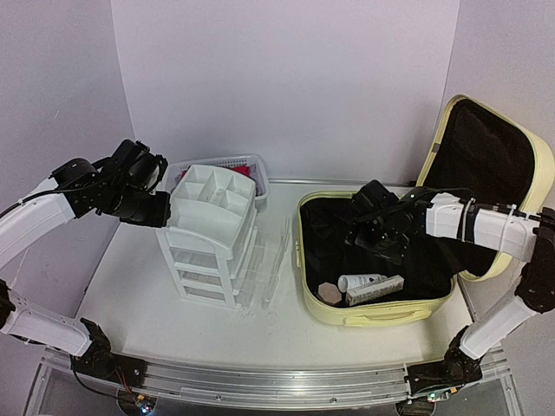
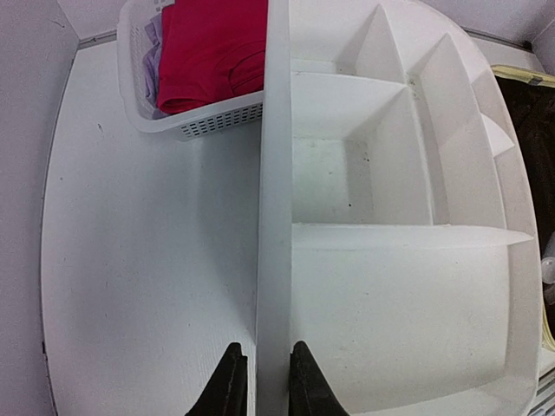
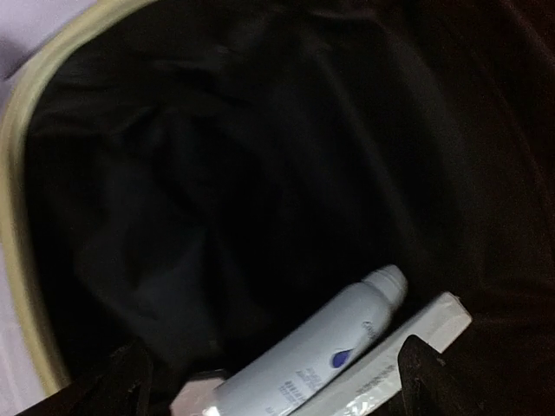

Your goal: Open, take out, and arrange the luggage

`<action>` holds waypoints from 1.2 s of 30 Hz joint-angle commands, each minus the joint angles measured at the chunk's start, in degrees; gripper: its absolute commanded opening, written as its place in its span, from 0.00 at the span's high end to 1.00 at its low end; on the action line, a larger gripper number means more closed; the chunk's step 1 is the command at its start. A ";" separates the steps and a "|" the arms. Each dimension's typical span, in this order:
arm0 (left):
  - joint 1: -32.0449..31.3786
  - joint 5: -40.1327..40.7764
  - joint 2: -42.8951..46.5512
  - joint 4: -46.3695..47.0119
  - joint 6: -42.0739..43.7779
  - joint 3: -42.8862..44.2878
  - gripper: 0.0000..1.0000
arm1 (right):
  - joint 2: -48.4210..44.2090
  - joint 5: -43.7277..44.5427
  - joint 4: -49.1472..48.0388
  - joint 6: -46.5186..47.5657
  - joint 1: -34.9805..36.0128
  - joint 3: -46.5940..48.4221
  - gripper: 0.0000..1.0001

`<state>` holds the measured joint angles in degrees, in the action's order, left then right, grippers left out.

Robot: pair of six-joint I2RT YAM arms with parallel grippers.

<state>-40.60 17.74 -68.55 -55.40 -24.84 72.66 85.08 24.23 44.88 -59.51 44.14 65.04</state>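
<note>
I hold the organizer [image 2: 276, 173] rim, left gripper [image 2: 260, 386] clamped, likely steadying it; right gripper [image 3: 273, 377] spread wide above bottle [image 3: 321, 347] in luggage [image 1: 381, 315].

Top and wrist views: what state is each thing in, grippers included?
luggage: open, not emptied.
drawer organizer: upright, top compartments empty.
basket: holds red cloth.
bottle: lying in the luggage.
left gripper: shut on the drawer organizer's rim.
right gripper: open, above the bottle.
</note>
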 commanded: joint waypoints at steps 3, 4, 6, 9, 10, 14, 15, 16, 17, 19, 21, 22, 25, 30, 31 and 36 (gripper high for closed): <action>0.26 1.95 -1.85 -4.68 1.32 -0.09 0.84 | 3.80 -1.22 5.09 -23.91 -0.90 -0.88 0.03; 0.26 1.73 -1.74 -4.64 1.15 -0.07 0.84 | 4.43 -1.79 5.17 -25.53 -0.94 -0.80 0.05; 0.26 1.65 -1.65 -4.63 1.11 -0.15 0.84 | 5.64 -3.39 5.45 -29.48 -1.21 -1.05 0.11; 0.26 1.87 -1.33 -4.63 1.11 -0.28 0.84 | 7.74 -6.60 5.48 -35.05 -1.94 -1.54 0.18; 0.26 1.79 -1.26 -4.68 1.11 -0.25 0.84 | 8.71 -7.34 5.48 -35.67 -2.15 -1.19 0.18; 0.26 1.34 -0.80 -4.64 0.93 -0.15 0.84 | 12.72 -9.14 5.48 -36.38 -3.18 0.42 0.18; 0.26 1.34 -0.67 -4.63 1.02 -0.20 0.84 | 13.47 -9.80 5.43 -36.79 -3.38 0.59 0.18; 0.26 1.34 -0.58 -4.64 1.02 -0.24 0.84 | 14.21 -10.37 5.40 -37.27 -3.49 0.67 0.20; 0.26 1.34 -0.46 -4.63 1.03 -0.32 0.84 | 14.81 -10.72 5.39 -37.79 -3.61 0.70 0.21; 0.26 1.42 -0.36 -4.68 1.04 -0.33 0.84 | 15.53 -11.37 5.07 -38.62 -3.78 0.56 0.24; 0.24 1.22 -0.06 -4.64 0.95 -0.39 0.84 | 16.15 -12.34 4.05 -38.97 -3.95 0.37 0.25; 0.25 1.18 0.02 -4.63 0.94 -0.41 0.84 | 16.38 -13.07 3.64 -38.97 -4.06 0.40 0.25; 0.26 1.16 0.23 -4.64 0.85 -0.61 0.84 | 17.40 -14.60 3.11 -39.33 -4.56 0.81 0.25; 0.26 1.16 0.42 -4.56 0.76 -1.12 0.84 | 18.80 -14.30 2.67 -39.78 -4.93 1.95 0.28; 0.21 1.16 0.44 -4.61 0.76 -1.20 0.84 | 19.08 -14.22 2.67 -39.59 -5.01 2.24 0.31; 0.26 1.39 1.05 -4.56 0.92 -1.29 0.84 | 18.34 -14.02 2.63 -38.17 -5.12 2.48 0.43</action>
<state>-40.58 18.04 -68.97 -55.07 -24.45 72.62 103.68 11.38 45.47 -97.91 38.92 66.35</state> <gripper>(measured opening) 0.163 0.618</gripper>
